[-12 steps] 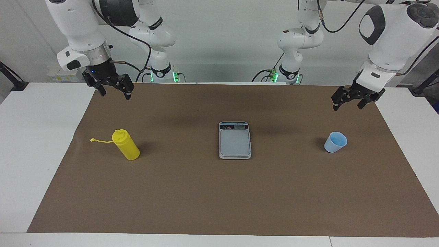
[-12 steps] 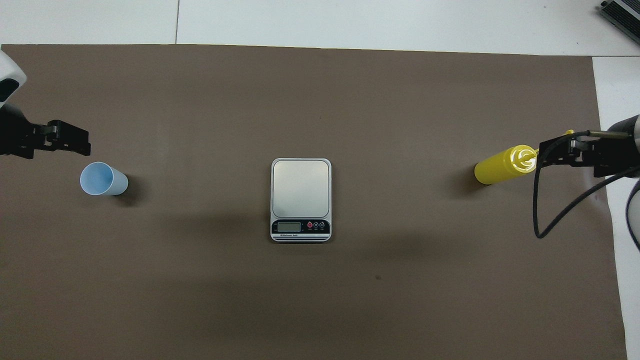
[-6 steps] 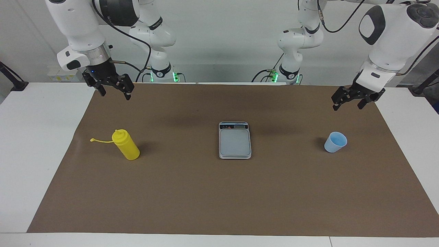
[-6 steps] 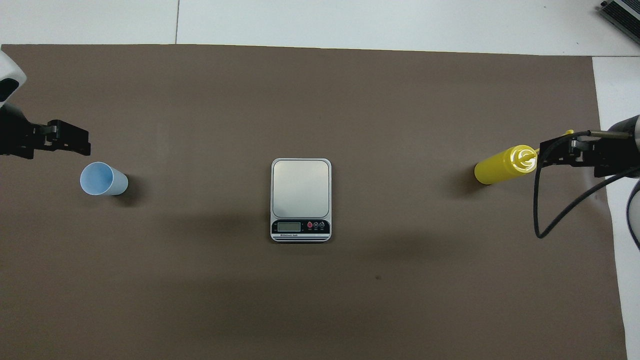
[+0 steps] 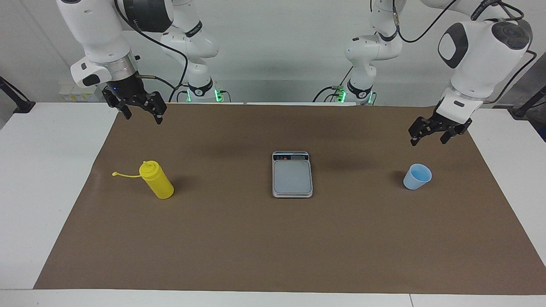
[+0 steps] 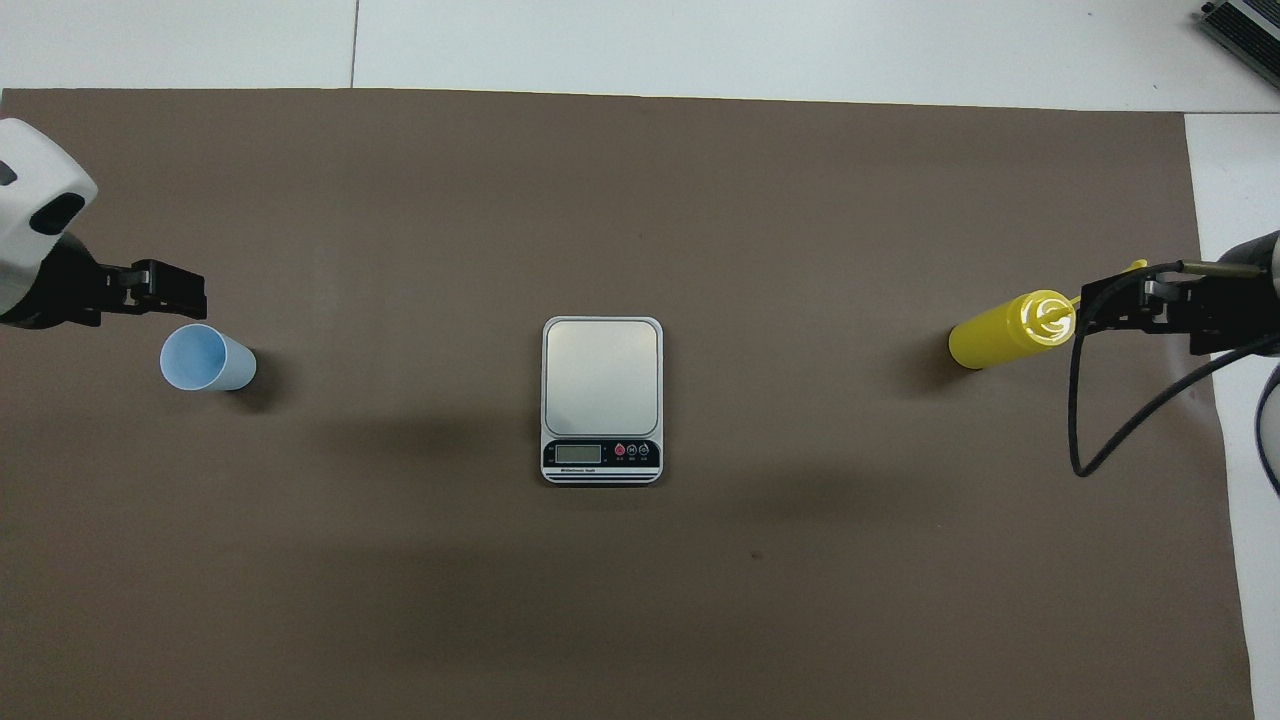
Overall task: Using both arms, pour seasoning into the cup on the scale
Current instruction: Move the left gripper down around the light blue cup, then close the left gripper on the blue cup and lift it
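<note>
The yellow seasoning bottle (image 5: 157,181) stands upright on the brown mat toward the right arm's end, its cap strap hanging out sideways; it also shows in the overhead view (image 6: 1005,330). The light-blue cup (image 5: 417,177) stands upright and empty toward the left arm's end, also seen from overhead (image 6: 207,358). The scale (image 5: 292,175) lies mid-table with nothing on its plate (image 6: 601,375). My left gripper (image 5: 428,140) is open, up in the air over the mat beside the cup. My right gripper (image 5: 143,117) is open, raised over the mat's edge by the bottle.
The brown mat (image 5: 256,247) covers most of the white table (image 5: 38,179). The scale's display strip (image 6: 601,453) faces the robots. A black cable (image 6: 1110,440) loops from the right arm over the mat's end.
My left gripper has come down and moved in closer to the cup. The right gripper, bottle, cup and scale have not moved.
</note>
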Motion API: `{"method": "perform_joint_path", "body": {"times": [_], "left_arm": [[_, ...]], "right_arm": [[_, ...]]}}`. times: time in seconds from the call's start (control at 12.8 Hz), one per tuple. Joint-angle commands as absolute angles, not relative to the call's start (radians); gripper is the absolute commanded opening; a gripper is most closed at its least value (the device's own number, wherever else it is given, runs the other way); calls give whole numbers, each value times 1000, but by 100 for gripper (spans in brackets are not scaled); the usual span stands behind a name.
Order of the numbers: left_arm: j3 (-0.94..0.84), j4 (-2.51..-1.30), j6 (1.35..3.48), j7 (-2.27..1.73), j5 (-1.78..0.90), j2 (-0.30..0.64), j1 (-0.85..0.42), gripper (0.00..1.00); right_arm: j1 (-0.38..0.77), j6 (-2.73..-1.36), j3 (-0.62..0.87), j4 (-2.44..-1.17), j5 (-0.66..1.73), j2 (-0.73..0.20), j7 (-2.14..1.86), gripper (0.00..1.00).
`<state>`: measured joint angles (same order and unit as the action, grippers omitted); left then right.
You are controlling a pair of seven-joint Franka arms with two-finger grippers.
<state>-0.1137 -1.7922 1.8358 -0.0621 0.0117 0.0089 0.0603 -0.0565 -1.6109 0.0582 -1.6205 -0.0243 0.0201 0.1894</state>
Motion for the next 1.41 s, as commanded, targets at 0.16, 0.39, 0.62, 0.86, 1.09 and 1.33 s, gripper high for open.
{"method": "perform_joint_path", "body": {"times": [0.16,0.39,0.62,0.86,1.09,1.33], "left_arm": [[-106,-2014,2066,-20,12,-31,101,100],[-104,-2101,2170,-18,12,-14,103,100],[-104,-2170,2271,-18,11,-14,103,100],[-104,-2212,2341,-20,11,-6,103,100],[-104,-2227,2373,-20,11,23,103,100],[-104,-2240,2400,-20,11,32,101,100]], "right_arm": [[-67,-1601,61,-1632,-9,37,198,100],[-66,-1601,61,-1631,-9,37,198,100],[-64,-1601,61,-1632,-9,37,198,100],[-66,-1601,61,-1632,-9,37,198,100],[-64,-1601,61,-1631,-9,37,198,100],[-66,-1601,61,-1631,-9,37,198,100]]}}
